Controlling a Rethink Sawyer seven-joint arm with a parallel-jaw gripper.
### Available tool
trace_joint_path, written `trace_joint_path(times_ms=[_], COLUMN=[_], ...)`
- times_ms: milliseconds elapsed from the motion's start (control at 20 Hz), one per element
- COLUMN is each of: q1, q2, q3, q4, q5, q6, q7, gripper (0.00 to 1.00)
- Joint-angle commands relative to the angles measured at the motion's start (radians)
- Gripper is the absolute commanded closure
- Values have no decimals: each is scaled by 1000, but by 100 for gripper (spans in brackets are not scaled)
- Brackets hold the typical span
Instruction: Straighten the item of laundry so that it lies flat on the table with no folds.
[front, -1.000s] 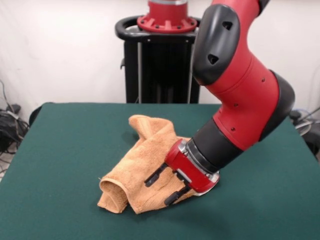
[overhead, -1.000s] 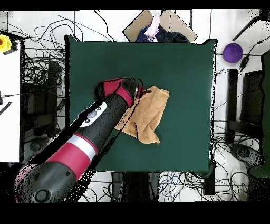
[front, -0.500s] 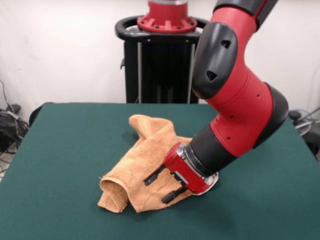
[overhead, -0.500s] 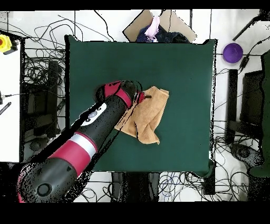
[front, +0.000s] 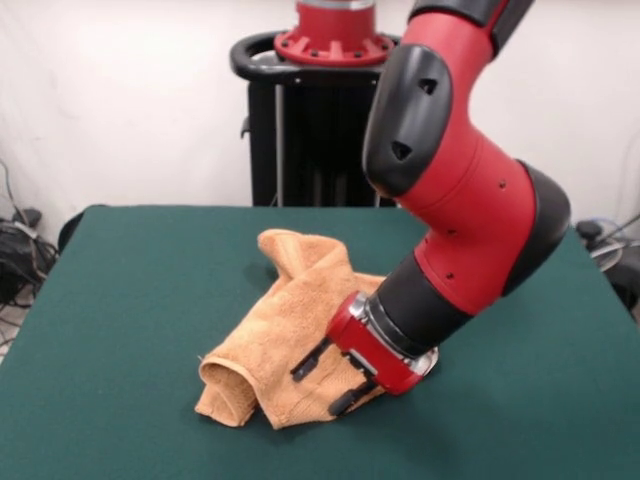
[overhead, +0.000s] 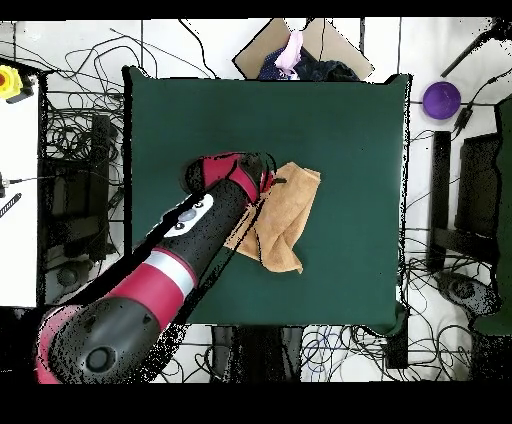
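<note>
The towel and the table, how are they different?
The towel is orange-tan; the table is dark green. The towel is crumpled with folds; the table is flat and smooth. The towel is small; the table is much bigger. Only the towel looks soft and fuzzy.

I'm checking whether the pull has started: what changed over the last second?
Only the arm shifted: its upper links swung slightly toward the picture's left in the front view, and the end effector edged a little with them, open, its fingers over the towel's near edge. Nothing was gripped or released. The towel stayed crumpled, with the same folds, at the same spot on the table.
</note>
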Motion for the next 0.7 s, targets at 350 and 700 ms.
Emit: trace_joint_path(times_ms=[350,700], q1=[-83,52], q2=[-13,104], q3=[343,55], q4=[90,-8], q5=[45,36], q6=[-207,13], q7=[141,289], gripper=[0,0])
